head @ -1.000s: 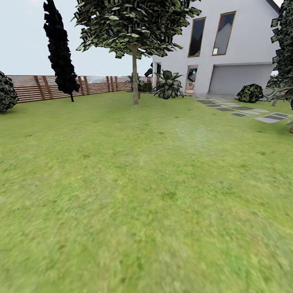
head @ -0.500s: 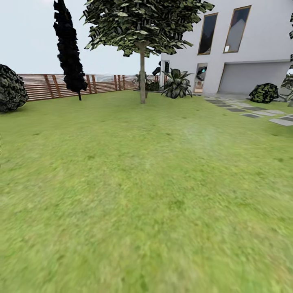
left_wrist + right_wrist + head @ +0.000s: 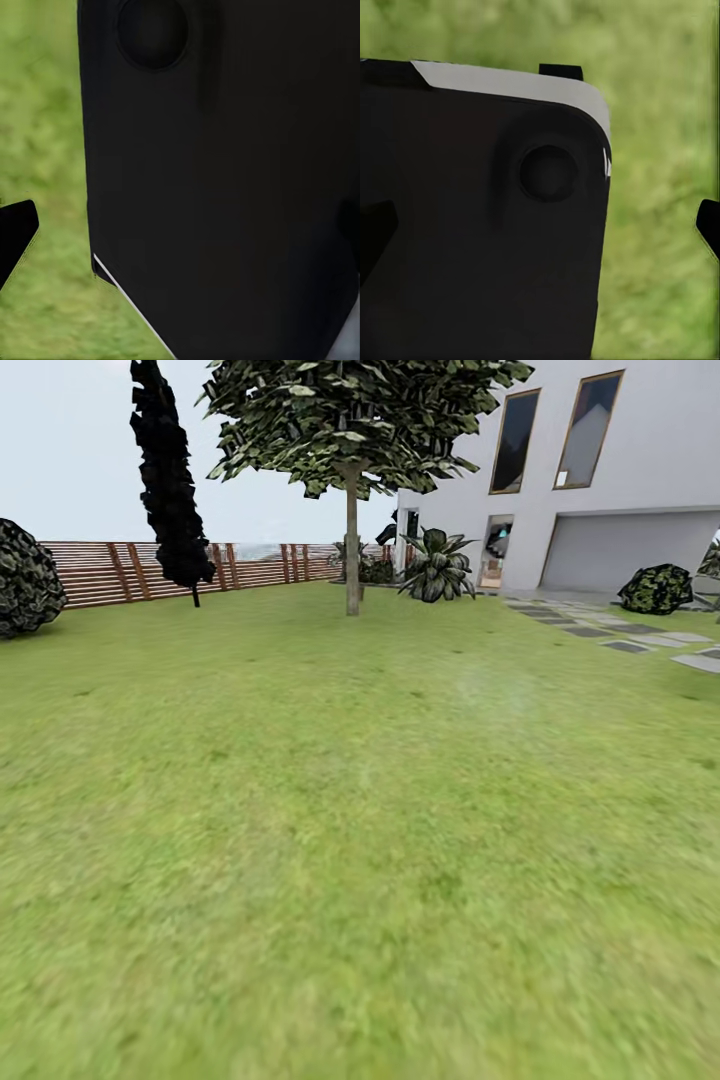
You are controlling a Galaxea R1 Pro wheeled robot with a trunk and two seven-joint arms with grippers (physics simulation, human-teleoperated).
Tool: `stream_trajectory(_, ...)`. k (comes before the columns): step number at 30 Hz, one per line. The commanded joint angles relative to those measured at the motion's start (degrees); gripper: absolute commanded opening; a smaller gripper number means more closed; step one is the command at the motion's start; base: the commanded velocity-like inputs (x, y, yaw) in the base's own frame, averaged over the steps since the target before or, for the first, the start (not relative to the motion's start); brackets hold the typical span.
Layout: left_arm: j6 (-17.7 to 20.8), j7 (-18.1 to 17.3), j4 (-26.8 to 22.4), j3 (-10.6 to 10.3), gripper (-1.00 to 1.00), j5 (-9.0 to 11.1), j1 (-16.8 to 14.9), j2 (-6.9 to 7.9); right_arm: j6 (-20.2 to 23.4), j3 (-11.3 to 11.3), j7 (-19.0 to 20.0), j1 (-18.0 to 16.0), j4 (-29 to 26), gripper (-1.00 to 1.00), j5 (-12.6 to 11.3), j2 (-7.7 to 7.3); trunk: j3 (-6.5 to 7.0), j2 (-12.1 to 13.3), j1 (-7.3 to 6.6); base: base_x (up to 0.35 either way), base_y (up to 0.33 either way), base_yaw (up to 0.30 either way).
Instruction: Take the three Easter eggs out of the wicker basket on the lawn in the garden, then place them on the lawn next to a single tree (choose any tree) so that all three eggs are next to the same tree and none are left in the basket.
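Note:
The lawn [image 3: 330,820] stretches wide and green ahead of me in the head view. A tree [image 3: 352,565] with a pale slim trunk and a leafy crown stands far off at its back, near the house. The Easter eggs and the wicker basket are out of view. In the left wrist view my left gripper [image 3: 180,232] hangs over grass beside a black part of my own body, one dark fingertip [image 3: 15,240] at the picture's edge, nothing held. My right gripper [image 3: 540,229] is likewise spread, a fingertip [image 3: 709,225] over grass.
A white house [image 3: 600,490] with a garage door rises at the back right, with grey stepping stones [image 3: 640,645] before it. A dark cypress [image 3: 170,480], a wooden fence [image 3: 110,572], round bushes [image 3: 25,580] and a palm [image 3: 437,568] line the far edge.
The camera has turned and moved: tree, house and fence sit further right in the picture than a second ago, and slightly nearer. Little has shifted over the last half second.

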Motion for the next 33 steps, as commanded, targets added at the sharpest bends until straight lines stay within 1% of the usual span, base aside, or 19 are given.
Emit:
stream_trajectory(1, -0.06, -0.03, -0.1, 0.34, 1.0, 0.01, 0.03, -0.02, -0.16, 0.03, -0.02, -0.03, 0.11, 1.0, 0.18, -0.17, -0.04, -0.02, 0.03, 0.339, 0.0, 0.0)
stream_trajectory(3, -0.06, -0.04, -0.11, 0.36, 1.0, 0.02, 0.03, 0.02, -0.15, 0.0, -0.02, -0.03, 0.18, 1.0, 0.09, -0.47, -0.04, -0.02, 0.03, 0.339, 0.0, 0.0)
stream_trajectory(11, -0.06, 0.02, -0.19, 0.33, 1.0, 0.05, 0.03, 0.04, -0.22, -0.05, -0.02, -0.01, 0.05, 1.0, 0.35, -0.29, -0.04, -0.02, 0.03, 0.339, 0.0, 0.0)
stream_trajectory(17, -0.06, 0.02, -0.17, 0.37, 1.0, 0.09, 0.03, 0.07, -0.22, -0.02, -0.02, -0.02, 0.11, 1.0, 0.32, -0.59, -0.04, -0.02, 0.03, 0.339, 0.0, 0.0)
stream_trajectory(22, -0.06, -0.03, -0.07, 0.41, 1.0, 0.09, 0.03, 0.08, -0.22, -0.04, -0.02, -0.02, 0.13, 1.0, 0.28, -0.37, -0.04, -0.02, 0.03, 0.339, 0.0, 0.0)
stream_trajectory(33, -0.06, -0.05, -0.03, 0.37, 1.0, 0.09, 0.03, 0.07, -0.22, -0.04, -0.02, -0.01, 0.13, 1.0, 0.31, -0.39, -0.04, -0.02, 0.03, 0.339, 0.0, 0.0)
